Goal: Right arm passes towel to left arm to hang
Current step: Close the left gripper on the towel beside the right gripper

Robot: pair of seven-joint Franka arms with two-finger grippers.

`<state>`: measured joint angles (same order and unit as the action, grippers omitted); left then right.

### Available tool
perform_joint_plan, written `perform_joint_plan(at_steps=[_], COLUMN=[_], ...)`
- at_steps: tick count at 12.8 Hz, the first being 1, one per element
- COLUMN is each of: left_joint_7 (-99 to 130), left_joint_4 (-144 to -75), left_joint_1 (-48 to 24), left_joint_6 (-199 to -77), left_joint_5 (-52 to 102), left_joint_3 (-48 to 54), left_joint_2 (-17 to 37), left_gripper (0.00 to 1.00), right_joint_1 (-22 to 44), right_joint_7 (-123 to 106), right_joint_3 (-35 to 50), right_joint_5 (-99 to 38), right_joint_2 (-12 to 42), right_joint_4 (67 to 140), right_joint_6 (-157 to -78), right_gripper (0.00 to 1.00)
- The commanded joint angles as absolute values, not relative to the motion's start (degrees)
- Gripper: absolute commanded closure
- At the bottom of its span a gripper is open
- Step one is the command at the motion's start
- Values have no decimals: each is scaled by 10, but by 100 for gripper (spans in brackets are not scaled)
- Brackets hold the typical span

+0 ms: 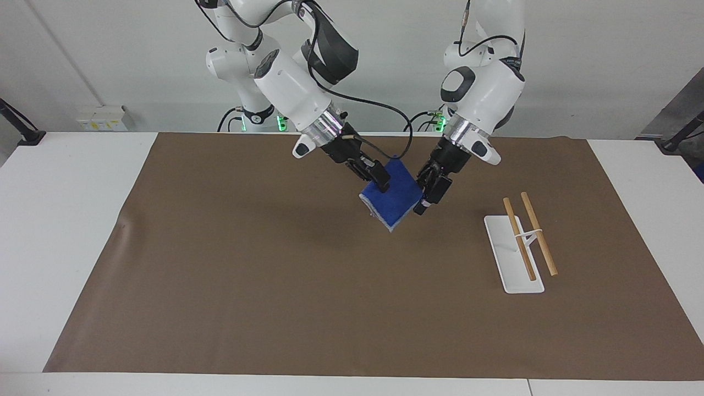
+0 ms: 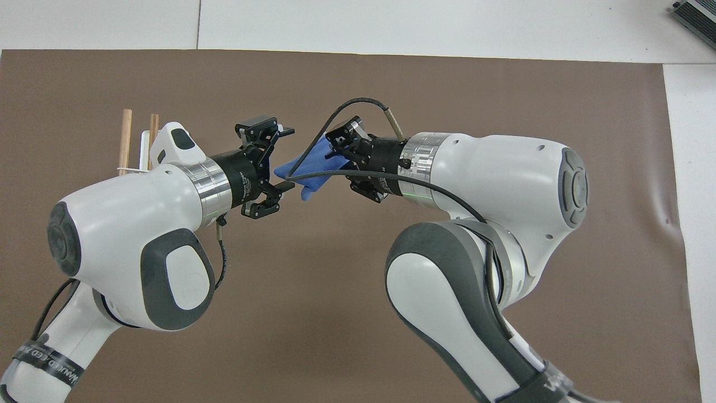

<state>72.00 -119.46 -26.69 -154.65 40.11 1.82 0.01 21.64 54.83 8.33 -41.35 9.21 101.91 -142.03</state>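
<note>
The right gripper [image 1: 380,182] is shut on the royal-blue towel [image 1: 397,202] and holds it up over the middle of the brown mat, nearer to the robots' side. The towel hangs down from the fingers and toward the left arm. The left gripper [image 1: 424,199] is open at the towel's free edge. In the overhead view its two fingers [image 2: 284,133] stand on either side of the towel's tip [image 2: 305,168], and the right gripper [image 2: 339,158] grips the other end. I cannot tell whether the left fingers touch the cloth.
A white rack base [image 1: 498,239] with two wooden rods [image 1: 540,236] on a low stand sits toward the left arm's end of the table; the rods also show in the overhead view [image 2: 126,140]. A brown mat [image 1: 247,275] covers the table.
</note>
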Motion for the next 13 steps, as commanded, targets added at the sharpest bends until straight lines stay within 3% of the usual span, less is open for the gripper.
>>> perform_joint_plan(at_steps=[1,3,6,11,13], left_joint_7=[727,728,726,714,693], left_joint_4=[-1194,-1194,-1194,-1195,-1195], left_joint_1=[-277,-277,-278,-278,-278], left_joint_6=[-1552,-1546,-1519,-1507,-1505], left_joint_5=[414,414,413,412,412], left_joint_3=[11,11,11,11,10], left_joint_2=[-3,-3,-4,-6,-6], left_gripper=[0,6,34,100,100], right_joint_1=[214,214,214,214,213], right_joint_7=[554,555,555,554,554], right_joint_3=[85,85,85,85,84], right_joint_5=[-425,-425,-425,-425,-425], right_joint_2=[92,91,91,91,91], right_joint_4=[1017,1018,1019,1019,1020], right_joint_6=[-1414,-1414,-1413,-1413,-1413], right_gripper=[100,100,100,100,100])
